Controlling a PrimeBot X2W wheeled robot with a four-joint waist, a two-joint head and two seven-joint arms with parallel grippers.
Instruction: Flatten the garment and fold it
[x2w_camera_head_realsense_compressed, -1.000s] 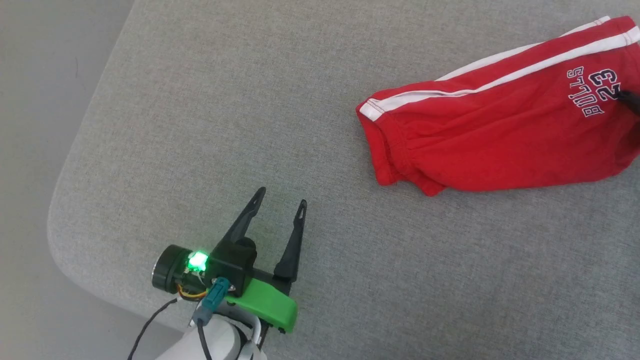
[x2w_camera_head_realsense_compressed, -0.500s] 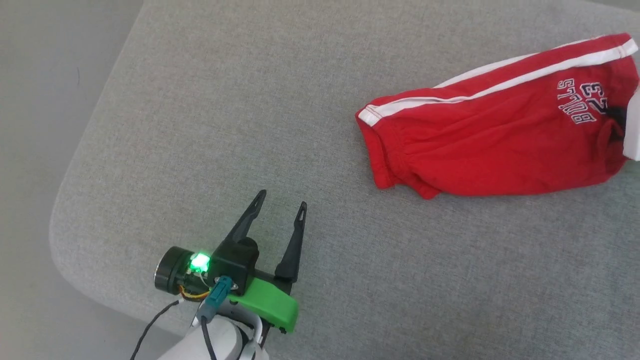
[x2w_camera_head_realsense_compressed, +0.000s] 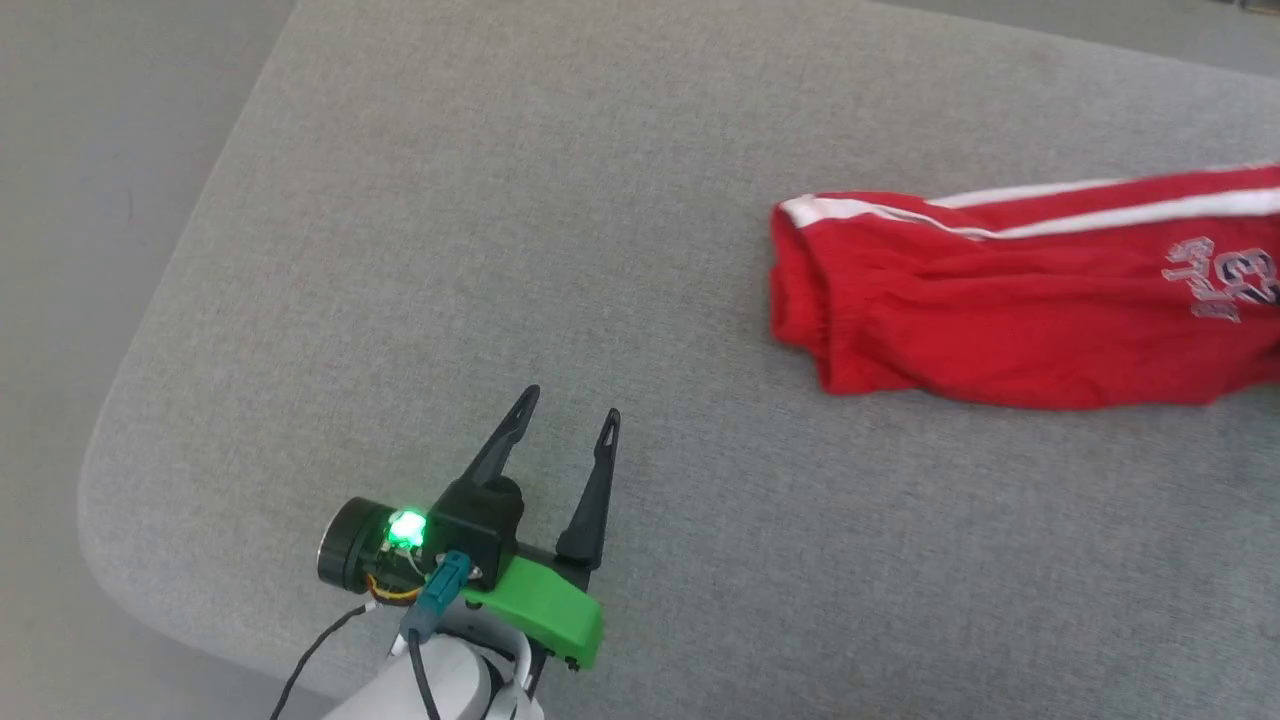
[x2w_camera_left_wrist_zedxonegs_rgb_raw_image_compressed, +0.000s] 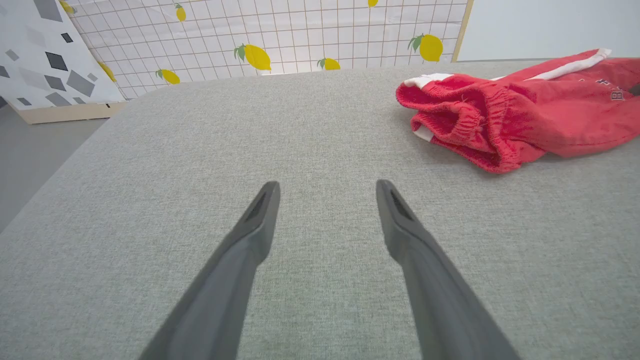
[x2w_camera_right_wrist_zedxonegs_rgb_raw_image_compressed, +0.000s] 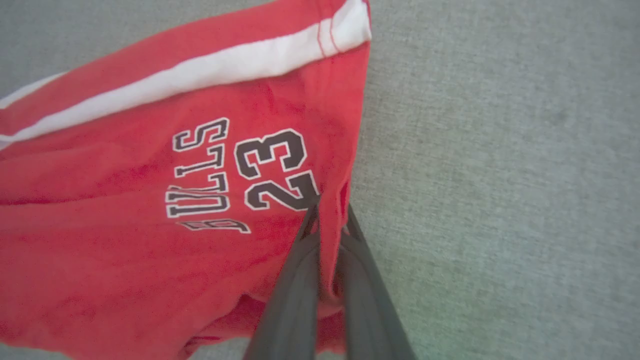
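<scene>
Right gripper (x2w_camera_right_wrist_zedxonegs_rgb_raw_image_compressed: 329, 220) is clamping a fold of the garment (x2w_camera_head_realsense_compressed: 1000, 320) beside its printed number (x2w_camera_right_wrist_zedxonegs_rgb_raw_image_compressed: 275, 170). Left gripper (x2w_camera_head_realsense_compressed: 568, 408) is hovering spread, empty, well apart from the garment.

Grey fabric surface (x2w_camera_head_realsense_compressed: 480, 220), rounded corner at lower left; grey floor (x2w_camera_head_realsense_compressed: 70, 250) beyond it. Left hand (x2w_camera_head_realsense_compressed: 571, 404) at lower left above the surface, two dark fingers spread apart, nothing between them. Green light (x2w_camera_head_realsense_compressed: 405, 527) lit on the wrist. Garment (x2w_camera_head_realsense_compressed: 1000, 310): red shorts lying at right on the surface, running off the right edge. White stripes along the far side, gathered end toward the left, lettering near the right edge. Garment well apart from the left hand.
</scene>
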